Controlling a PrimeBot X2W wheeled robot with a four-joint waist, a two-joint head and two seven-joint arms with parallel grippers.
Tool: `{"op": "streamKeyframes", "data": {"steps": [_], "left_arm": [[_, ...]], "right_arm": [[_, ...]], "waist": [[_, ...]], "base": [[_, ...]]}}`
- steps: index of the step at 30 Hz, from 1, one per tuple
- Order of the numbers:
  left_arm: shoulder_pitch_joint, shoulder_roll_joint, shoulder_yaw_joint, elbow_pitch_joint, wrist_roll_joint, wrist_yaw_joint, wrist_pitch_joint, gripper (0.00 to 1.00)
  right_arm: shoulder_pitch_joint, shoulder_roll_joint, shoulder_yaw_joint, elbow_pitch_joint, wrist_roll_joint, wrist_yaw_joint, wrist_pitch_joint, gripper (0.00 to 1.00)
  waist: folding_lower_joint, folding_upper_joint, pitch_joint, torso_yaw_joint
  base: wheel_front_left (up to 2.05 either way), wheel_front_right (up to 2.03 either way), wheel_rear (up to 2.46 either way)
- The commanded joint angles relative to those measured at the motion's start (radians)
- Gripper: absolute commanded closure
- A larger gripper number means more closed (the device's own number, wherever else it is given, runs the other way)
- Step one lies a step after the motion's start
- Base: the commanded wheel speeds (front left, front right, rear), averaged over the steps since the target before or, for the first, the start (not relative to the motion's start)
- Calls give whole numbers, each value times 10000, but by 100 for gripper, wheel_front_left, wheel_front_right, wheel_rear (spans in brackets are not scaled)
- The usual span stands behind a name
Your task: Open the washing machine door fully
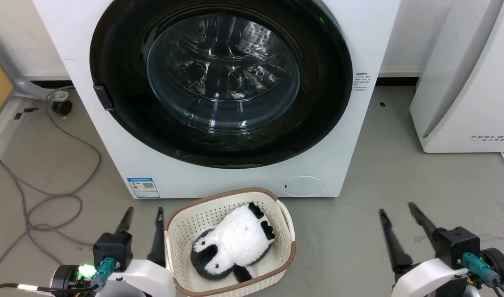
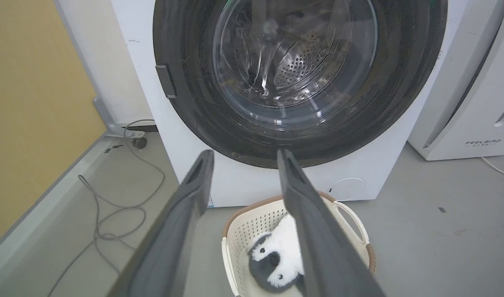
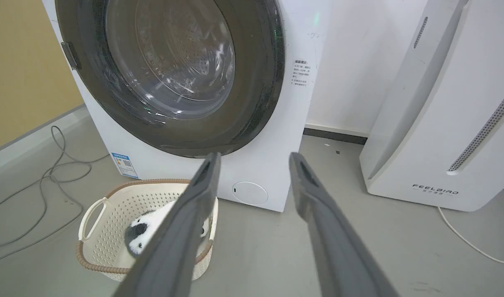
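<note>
Marked "FEELBIRD" low on the white appliance [image 3: 425,156] right of the washer [image 1: 235,181]. Blue label [image 1: 143,187] with QR code at the front's lower left, print too small to read. Door [image 1: 223,78] shut flush against the front: glossy black ring, bulging clear glass. Left hand [image 1: 145,210] and right hand [image 1: 396,208] spread wide, empty, low near the floor, apart from the door.

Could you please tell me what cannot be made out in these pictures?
Washing machine door top: cut off by the upper edge, head view.
Blue label text: too small, head view.
Plush toy: partly hidden by the left claw, left wrist view.
Drum interior: blurred by glare on the door glass, right wrist view.
</note>
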Motion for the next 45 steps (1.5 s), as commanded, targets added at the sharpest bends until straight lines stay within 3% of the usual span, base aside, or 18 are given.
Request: {"op": "streamKeyframes", "data": {"steps": [1,23,45], "left_arm": [[0,0,-7,8,-1,1,-14,0],[-69,19,-185,181,-50,23,-473,0],[-356,64,-390,293,-74,2,-933,0]], "right_arm": [[1,0,-2,3,8,0,-13,0],[-262,-150,100,108,586,-2,-454,0],[-1535,-699,-118,155,2454,-3,-185,0]], "waist": [[1,-1,1,0],[1,-1,185,36],[0,-1,755,244]], "base": [[0,0,0],[0,0,0],[0,0,0]]}}
